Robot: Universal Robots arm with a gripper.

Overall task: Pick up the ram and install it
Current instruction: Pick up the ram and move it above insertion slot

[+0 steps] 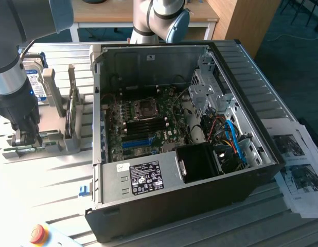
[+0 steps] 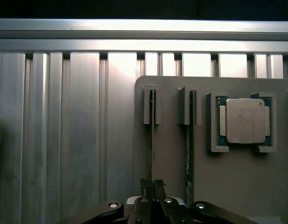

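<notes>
Exterior view: at its left, the tool (image 1: 24,138) is reaching down into the grey holder (image 1: 61,110) on the tabletop (image 1: 46,180), well apart from the open case (image 1: 251,77) at centre. The motherboard (image 1: 143,123) slots are looking empty, so installing is not yet done.

Wrist view: the fingers (image 2: 146,186) are pressing together on the ram (image 2: 152,135), which is standing on edge in its holder slot, not yet lifted. A second stick (image 2: 190,140) is standing just beside it, then the processor (image 2: 245,120).

The white label (image 1: 145,177) inside the case is carrying print too small to read, and the processor's marking is too faint.
</notes>
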